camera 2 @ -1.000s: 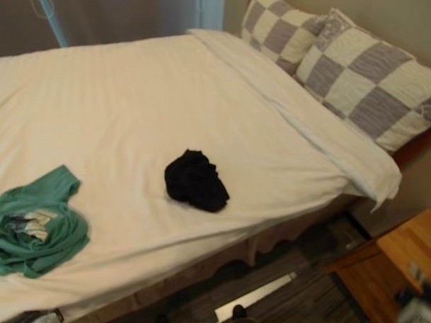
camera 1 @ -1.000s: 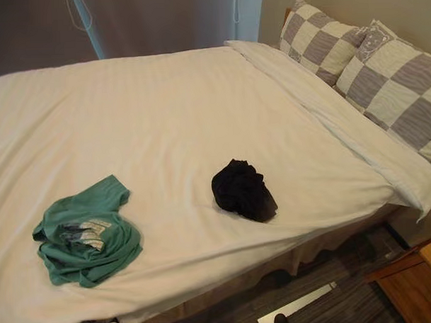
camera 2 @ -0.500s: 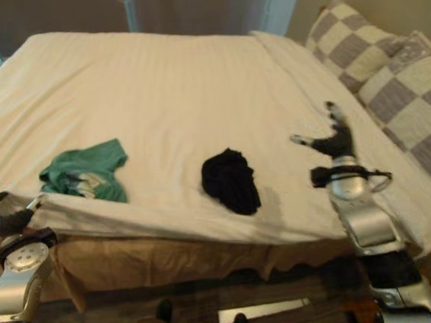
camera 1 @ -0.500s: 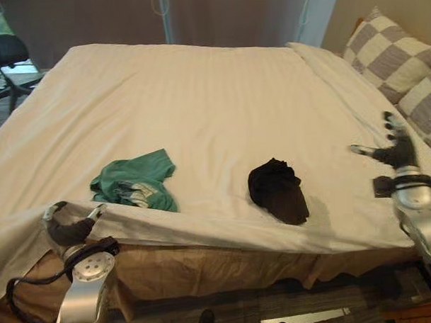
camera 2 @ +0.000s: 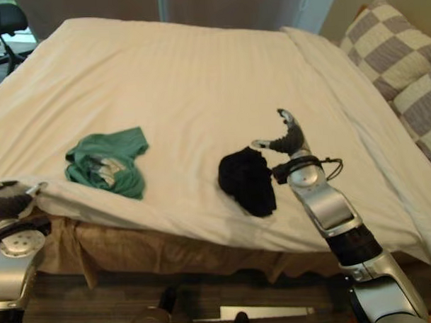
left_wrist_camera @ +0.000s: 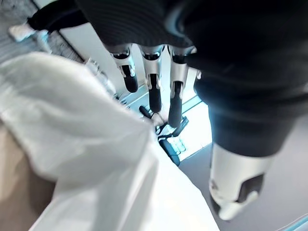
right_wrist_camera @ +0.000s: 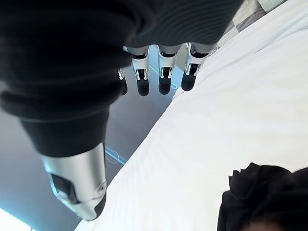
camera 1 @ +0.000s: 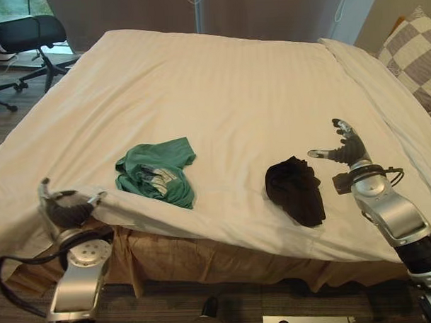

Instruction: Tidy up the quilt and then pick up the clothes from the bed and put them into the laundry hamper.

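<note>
A white quilt (camera 1: 220, 90) covers the bed. On its near part lie a crumpled green T-shirt (camera 1: 156, 175) and, to its right, a bunched black garment (camera 1: 296, 192). My left hand (camera 1: 65, 211) is at the quilt's near left edge, which is raised beside it. In the left wrist view its fingers (left_wrist_camera: 154, 91) are straight, with the quilt (left_wrist_camera: 72, 120) just past them. My right hand (camera 1: 347, 147) hovers open over the quilt, just right of the black garment (right_wrist_camera: 264, 197), fingers (right_wrist_camera: 163, 77) straight and holding nothing.
Checked pillows (camera 2: 388, 49) lie at the head of the bed on the right. A black office chair (camera 1: 27, 32) stands on the floor at the far left. A tan bed skirt (camera 1: 205, 257) hangs under the quilt's near edge.
The camera has swung left from the pillows. Both hands came into view. In the last half second, the right hand moved left, closer to the black garment; the left hand stays at the quilt's edge.
</note>
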`<state>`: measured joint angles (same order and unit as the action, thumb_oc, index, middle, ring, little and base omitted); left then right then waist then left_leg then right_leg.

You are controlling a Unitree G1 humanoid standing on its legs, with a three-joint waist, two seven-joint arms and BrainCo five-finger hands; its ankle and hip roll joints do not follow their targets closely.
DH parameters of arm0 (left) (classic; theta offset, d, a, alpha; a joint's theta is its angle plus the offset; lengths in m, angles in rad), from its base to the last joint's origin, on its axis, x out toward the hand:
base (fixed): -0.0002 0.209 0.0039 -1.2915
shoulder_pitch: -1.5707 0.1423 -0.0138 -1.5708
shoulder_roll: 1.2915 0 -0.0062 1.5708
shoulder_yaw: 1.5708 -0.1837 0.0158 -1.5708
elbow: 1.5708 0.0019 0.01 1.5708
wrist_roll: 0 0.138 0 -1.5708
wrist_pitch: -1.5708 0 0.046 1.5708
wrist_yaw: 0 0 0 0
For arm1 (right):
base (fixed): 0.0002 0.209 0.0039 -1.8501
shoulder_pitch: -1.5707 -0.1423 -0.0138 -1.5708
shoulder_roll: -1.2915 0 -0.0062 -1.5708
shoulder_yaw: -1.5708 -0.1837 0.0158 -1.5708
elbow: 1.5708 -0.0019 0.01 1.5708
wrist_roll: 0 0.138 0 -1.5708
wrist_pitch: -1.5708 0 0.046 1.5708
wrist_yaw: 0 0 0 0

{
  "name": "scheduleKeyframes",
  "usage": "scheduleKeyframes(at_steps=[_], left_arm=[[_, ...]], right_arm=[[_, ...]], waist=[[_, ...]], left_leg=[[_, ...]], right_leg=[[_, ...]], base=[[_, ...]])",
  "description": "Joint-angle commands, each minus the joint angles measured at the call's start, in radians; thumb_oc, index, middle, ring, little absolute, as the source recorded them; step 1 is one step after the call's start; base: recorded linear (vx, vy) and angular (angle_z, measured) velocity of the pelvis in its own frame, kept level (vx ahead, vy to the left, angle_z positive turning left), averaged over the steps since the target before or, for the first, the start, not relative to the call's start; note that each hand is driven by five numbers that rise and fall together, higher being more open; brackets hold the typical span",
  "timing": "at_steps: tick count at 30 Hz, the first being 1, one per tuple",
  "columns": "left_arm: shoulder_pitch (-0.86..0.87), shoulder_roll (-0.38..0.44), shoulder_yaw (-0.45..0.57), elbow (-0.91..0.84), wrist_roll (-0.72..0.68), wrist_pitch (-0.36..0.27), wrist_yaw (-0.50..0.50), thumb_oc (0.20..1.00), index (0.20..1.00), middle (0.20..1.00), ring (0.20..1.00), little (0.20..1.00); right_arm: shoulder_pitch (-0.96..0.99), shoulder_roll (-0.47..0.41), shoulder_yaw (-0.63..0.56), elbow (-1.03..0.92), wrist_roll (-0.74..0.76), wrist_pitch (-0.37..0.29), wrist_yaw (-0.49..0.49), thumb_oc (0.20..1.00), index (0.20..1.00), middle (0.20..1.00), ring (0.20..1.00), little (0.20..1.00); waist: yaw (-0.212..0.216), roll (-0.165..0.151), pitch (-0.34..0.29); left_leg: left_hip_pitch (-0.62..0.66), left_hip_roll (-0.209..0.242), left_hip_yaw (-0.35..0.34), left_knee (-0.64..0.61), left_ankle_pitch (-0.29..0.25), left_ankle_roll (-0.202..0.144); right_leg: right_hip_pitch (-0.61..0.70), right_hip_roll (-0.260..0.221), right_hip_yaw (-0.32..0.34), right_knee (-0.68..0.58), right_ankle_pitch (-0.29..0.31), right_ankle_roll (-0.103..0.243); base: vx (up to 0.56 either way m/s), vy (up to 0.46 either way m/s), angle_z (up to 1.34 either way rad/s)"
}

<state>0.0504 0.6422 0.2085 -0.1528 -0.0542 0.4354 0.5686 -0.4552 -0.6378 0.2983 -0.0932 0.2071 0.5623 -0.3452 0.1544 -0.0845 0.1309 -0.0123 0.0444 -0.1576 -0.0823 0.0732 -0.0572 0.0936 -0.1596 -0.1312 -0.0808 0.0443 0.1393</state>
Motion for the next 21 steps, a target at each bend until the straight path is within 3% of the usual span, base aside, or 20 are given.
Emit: scheduleKeyframes(at_steps=[1,4,5,8,10,13,18,21], left_arm=[[-0.114,0.158,0.000,0.028,0.144,0.001,-0.058,1.000,1.000,1.000,1.000,1.000],[-0.174,0.208,-0.036,0.046,0.156,0.036,-0.095,1.000,1.000,1.000,1.000,1.000],[-0.221,0.243,-0.051,0.062,0.124,0.007,-0.076,1.000,1.000,1.000,1.000,1.000],[-0.274,0.271,-0.049,0.065,0.123,0.004,-0.047,1.000,1.000,1.000,1.000,1.000],[-0.301,0.294,-0.047,0.077,0.132,0.051,-0.053,1.000,1.000,1.000,1.000,1.000],[-0.411,0.336,-0.123,0.231,0.136,0.188,-0.043,1.000,1.000,1.000,1.000,1.000],[-0.500,0.359,-0.184,0.405,0.130,0.265,-0.068,1.000,1.000,1.000,1.000,1.000],[-0.575,0.378,-0.241,0.519,0.099,0.290,-0.057,1.000,1.000,1.000,1.000,1.000]], right_arm=[[-0.123,0.004,0.081,0.047,0.009,-0.028,-0.019,1.000,1.000,1.000,1.000,1.000],[-0.150,0.022,0.119,0.068,0.008,-0.021,-0.028,1.000,1.000,1.000,1.000,1.000],[-0.177,0.033,0.142,0.089,0.008,-0.020,-0.033,1.000,1.000,1.000,1.000,1.000],[-0.203,0.058,0.158,0.131,-0.005,-0.037,-0.034,1.000,1.000,1.000,1.000,1.000],[-0.213,0.070,0.171,0.149,-0.003,-0.041,-0.038,1.000,1.000,1.000,1.000,1.000],[-0.246,0.093,0.204,0.160,-0.003,-0.003,-0.040,1.000,1.000,1.000,1.000,1.000],[-0.292,0.091,0.213,0.169,-0.037,0.023,-0.023,1.000,1.000,1.000,1.000,1.000],[-0.350,0.071,0.218,0.168,-0.041,0.021,-0.022,1.000,1.000,1.000,1.000,1.000]], waist=[[0.000,-0.002,-0.063],[-0.007,0.005,-0.064],[-0.012,0.010,-0.060],[-0.011,0.020,-0.054],[-0.012,0.026,-0.054],[-0.035,0.043,-0.057],[-0.058,0.061,-0.019],[-0.075,0.074,0.040]], left_leg=[[0.023,-0.031,0.033,-0.005,-0.030,0.022],[0.014,-0.033,0.043,-0.005,-0.026,0.020],[0.005,-0.033,0.056,-0.005,-0.025,0.018],[-0.007,-0.034,0.072,-0.005,-0.022,0.016],[-0.009,-0.034,0.074,-0.005,-0.022,0.015],[-0.010,-0.033,0.085,-0.005,-0.019,0.015],[-0.037,-0.031,0.101,-0.005,-0.013,0.013],[-0.069,-0.031,0.109,-0.005,-0.015,0.013]], right_leg=[[-0.042,-0.021,0.021,0.047,0.014,-0.010],[-0.045,-0.024,0.022,0.042,0.016,-0.008],[-0.052,-0.026,0.022,0.034,0.021,-0.008],[-0.057,-0.027,0.015,0.016,0.033,-0.009],[-0.057,-0.028,0.014,0.010,0.035,-0.007],[-0.063,-0.025,0.026,0.022,0.029,-0.010],[-0.107,-0.019,0.055,0.035,0.027,-0.012],[-0.153,-0.014,0.085,0.042,0.024,-0.012]], base=[[0.07,0.036,0.07],[0.01,0.035,0.11],[-0.03,0.042,0.05],[-0.06,0.007,0.00],[0.00,0.000,0.00],[0.07,0.070,-0.01],[-0.02,0.130,-0.14],[-0.18,0.127,-0.09]])
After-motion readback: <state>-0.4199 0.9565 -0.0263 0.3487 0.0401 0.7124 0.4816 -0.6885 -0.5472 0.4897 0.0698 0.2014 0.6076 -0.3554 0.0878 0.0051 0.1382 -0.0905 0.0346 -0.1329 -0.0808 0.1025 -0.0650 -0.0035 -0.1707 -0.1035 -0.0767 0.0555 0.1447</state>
